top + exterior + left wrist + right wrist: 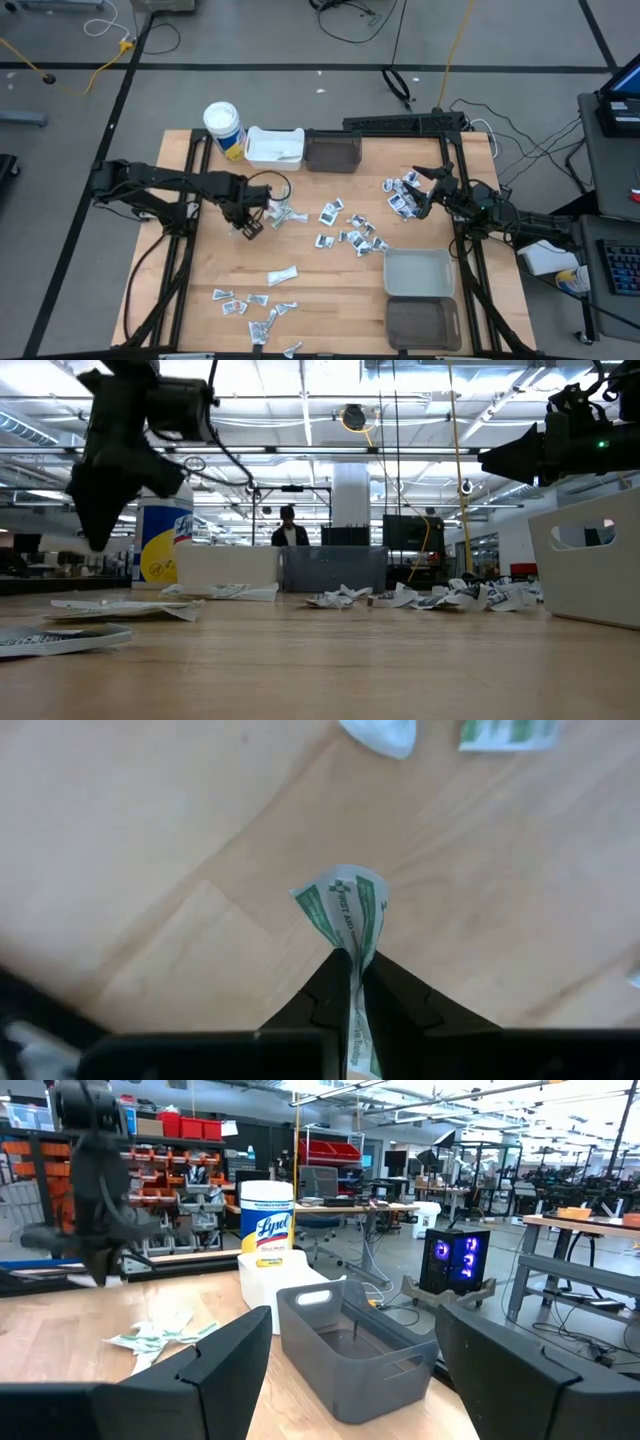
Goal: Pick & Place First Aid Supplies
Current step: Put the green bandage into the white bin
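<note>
The first aid supplies are small white packets scattered over the wooden table: a cluster at mid-table [350,235], a heap at the right [400,195], and more near the front left [250,305]. My left gripper [352,965], also seen at the table's left [246,226], points down above the wood and is shut on one white packet with green print [345,910]. My right gripper [425,190] hovers level at the right side beside the heap. Its fingers are open with nothing between them [350,1370]. My left gripper pinches the green-printed packet between its two fingers, coming from above and pointing down. The packet runs back between the fingers, and its crumpled free end [350,925] sticks out beyond the fingertips. It hangs clear of the table.
At the far edge stand a Lysol canister [223,127], a white bin [273,147] and a dark bin [333,150]. A grey bin [418,272] and a dark bin [422,322] sit near the front right. Loose packets [280,213] lie next to my left gripper.
</note>
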Tool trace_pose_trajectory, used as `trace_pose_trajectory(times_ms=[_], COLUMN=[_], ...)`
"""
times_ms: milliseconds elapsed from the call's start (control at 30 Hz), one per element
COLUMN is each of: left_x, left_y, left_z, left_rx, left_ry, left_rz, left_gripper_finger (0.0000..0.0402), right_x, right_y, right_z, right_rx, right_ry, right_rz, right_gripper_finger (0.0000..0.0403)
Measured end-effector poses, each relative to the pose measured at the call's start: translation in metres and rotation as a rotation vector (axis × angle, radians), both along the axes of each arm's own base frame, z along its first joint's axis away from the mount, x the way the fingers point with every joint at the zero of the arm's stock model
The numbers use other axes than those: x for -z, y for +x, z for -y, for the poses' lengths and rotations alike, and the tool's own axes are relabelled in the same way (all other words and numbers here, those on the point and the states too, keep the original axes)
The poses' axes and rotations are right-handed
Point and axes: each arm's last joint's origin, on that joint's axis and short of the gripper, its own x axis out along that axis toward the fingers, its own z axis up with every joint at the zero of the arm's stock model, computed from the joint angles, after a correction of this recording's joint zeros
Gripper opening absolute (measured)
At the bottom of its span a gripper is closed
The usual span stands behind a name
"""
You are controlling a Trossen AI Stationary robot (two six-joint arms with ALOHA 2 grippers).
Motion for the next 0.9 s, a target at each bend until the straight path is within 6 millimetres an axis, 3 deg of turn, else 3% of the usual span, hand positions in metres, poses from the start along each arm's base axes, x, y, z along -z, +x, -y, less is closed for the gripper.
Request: trace_pose_trajectory(times_ms=[367, 633, 900], left_x=[-0.055, -0.065, -0.072], left_y=[-0.008, -0.005, 0.018], left_z=[-0.002, -0.005, -0.043], left_rx=[-0.003, -0.015, -0.01], left_ry=[0.027, 0.026, 0.034], left_rz=[0.049, 0.054, 0.064], left_gripper_finger=[0.003, 0.003, 0.003], right_x=[0.0, 0.0, 0.0], right_y=[0.0, 0.0, 0.0], right_z=[0.0, 0.0, 0.0], right_rx=[0.0, 0.0, 0.0], right_ry=[0.0, 0.0, 0.0], right_rz=[0.0, 0.0, 0.0], right_gripper_finger=[0.0279, 0.0279, 0.0279])
